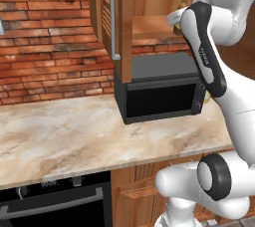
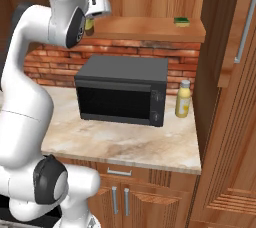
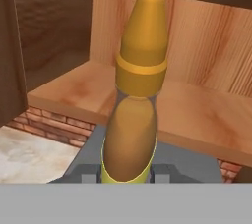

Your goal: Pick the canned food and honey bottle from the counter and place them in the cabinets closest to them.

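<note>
Up at the open cabinet shelf (image 2: 150,27), above the microwave (image 2: 122,92), the hand (image 3: 129,171) is holding the honey bottle (image 3: 135,100), its two dark fingertips (image 3: 88,173) pressing in on the bottle's lower body from either side. Seen from the hand view, the bottle is standing upright between them, amber body below, a yellow collar and pointed cap above, with the shelf board and the cabinet's wooden back wall lying behind it. From the right base view, a sliver of the yellow bottle (image 2: 90,24) is peeking out beside the white wrist, at the left end of the shelf (whether its base is touching the board cannot be told). A small green and yellow item (image 2: 181,21) is sitting on the same shelf, well apart toward its right end. From the left base view, the cabinet door (image 1: 117,22) is hanging open with its silver bar handle facing the camera, and the arm is reaching up past it. Down on the bench (image 2: 150,142), a pale yellow bottle (image 2: 183,99) is standing just beside the microwave's right side, near the tall wooden unit. Red brick wall (image 1: 45,42) is running behind the bench.
</note>
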